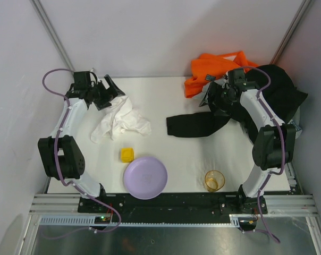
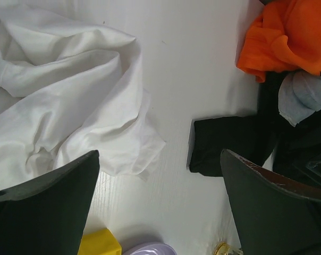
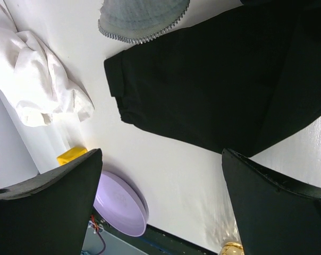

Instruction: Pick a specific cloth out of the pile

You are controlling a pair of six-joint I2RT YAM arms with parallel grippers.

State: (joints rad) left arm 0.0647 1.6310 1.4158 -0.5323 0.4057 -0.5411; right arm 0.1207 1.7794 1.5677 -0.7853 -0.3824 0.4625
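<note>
Overhead, cloth: the white cloth lies crumpled on the left side of the surface, well apart from the pile.
Overhead, pile: far right corner, orange and black, with a black garment trailing out toward the middle.
Overhead, hands: the left hand is at the cloth's far edge, and the right hand is over the black garment.
Overhead, near edge: a purple plate, a yellow block just beside it, and a clear cup off to the right.
Left wrist, hand: fingers spread apart, nothing between them.
Left wrist, cloth: it fills the left of the view and runs beneath one finger; can't tell if they touch.
Left wrist, pile: orange at top right, with a grey garment tucked beside the black.
Right wrist, hand: fingers also apart and holding nothing, with the black garment spread flat on the surface beyond them.
Right wrist, cloth: bunched up at the left edge, with the yellow block and the plate nearer the camera.
</note>
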